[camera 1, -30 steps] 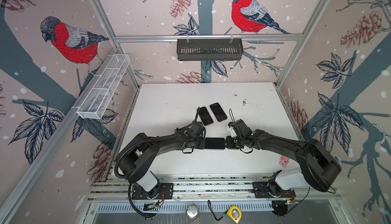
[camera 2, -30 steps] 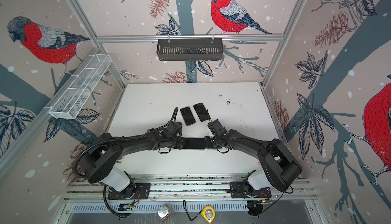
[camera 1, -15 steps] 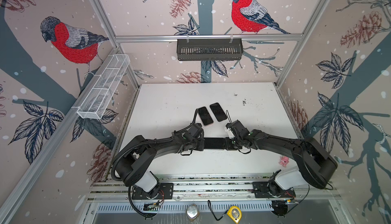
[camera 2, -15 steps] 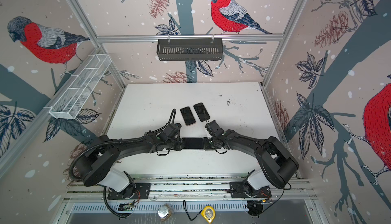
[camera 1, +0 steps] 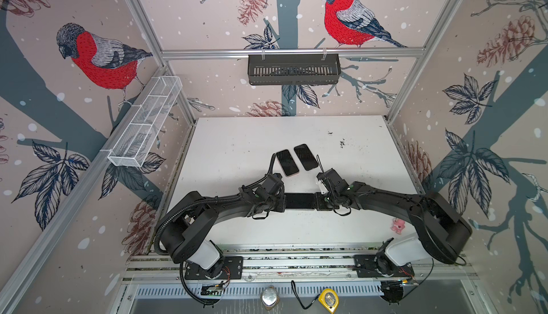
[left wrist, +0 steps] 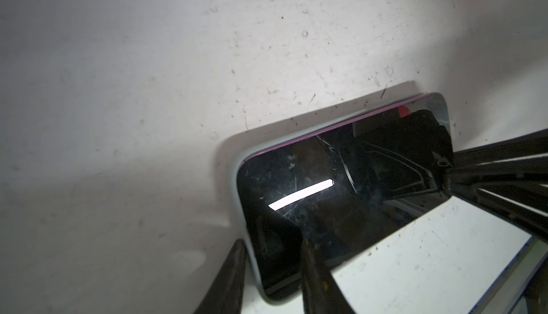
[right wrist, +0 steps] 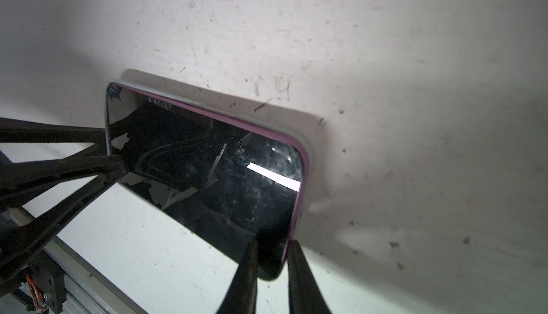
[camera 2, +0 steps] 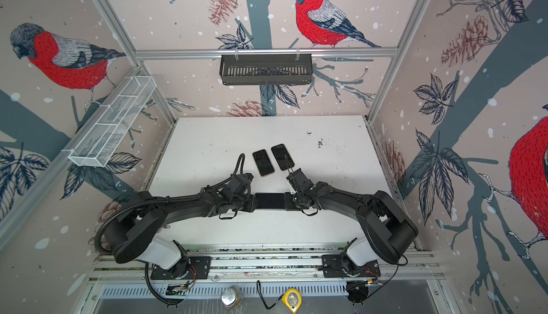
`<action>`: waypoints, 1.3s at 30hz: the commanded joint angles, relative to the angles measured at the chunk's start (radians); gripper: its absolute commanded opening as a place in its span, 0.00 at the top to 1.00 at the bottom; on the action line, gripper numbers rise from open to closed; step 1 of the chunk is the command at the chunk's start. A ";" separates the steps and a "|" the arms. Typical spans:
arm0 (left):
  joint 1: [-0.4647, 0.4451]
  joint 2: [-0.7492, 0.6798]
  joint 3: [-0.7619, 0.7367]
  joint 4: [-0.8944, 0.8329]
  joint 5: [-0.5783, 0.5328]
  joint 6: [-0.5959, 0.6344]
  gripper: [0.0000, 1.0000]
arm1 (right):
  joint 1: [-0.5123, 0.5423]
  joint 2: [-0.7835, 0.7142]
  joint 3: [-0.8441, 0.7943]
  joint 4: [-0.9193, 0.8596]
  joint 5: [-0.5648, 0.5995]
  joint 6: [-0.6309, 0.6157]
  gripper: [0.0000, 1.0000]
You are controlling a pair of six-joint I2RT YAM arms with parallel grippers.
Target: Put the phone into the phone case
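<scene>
Phone (left wrist: 341,185) mostly seated in grey phone case (right wrist: 308,155), flat on surface (camera 1: 237,137) between left end effector (left wrist: 269,271) and right end effector (right wrist: 271,268), each narrow, straddling one short end; purple edge proud along far side, final press-in seemingly left.

Count, both top views: three dark flat phones — two glossy black ones (camera 1: 287,163) (camera 1: 306,157) lying side by side on the white counter (camera 1: 237,149), one in a grey case with purple rim (camera 1: 299,201). Two black tools (camera 1: 280,203) (camera 1: 320,202). One small pink figurine (camera 1: 398,226).
</scene>
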 commanded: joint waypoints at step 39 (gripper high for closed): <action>-0.005 0.046 -0.025 -0.115 0.121 -0.014 0.68 | 0.032 0.082 -0.049 0.046 0.006 -0.043 0.98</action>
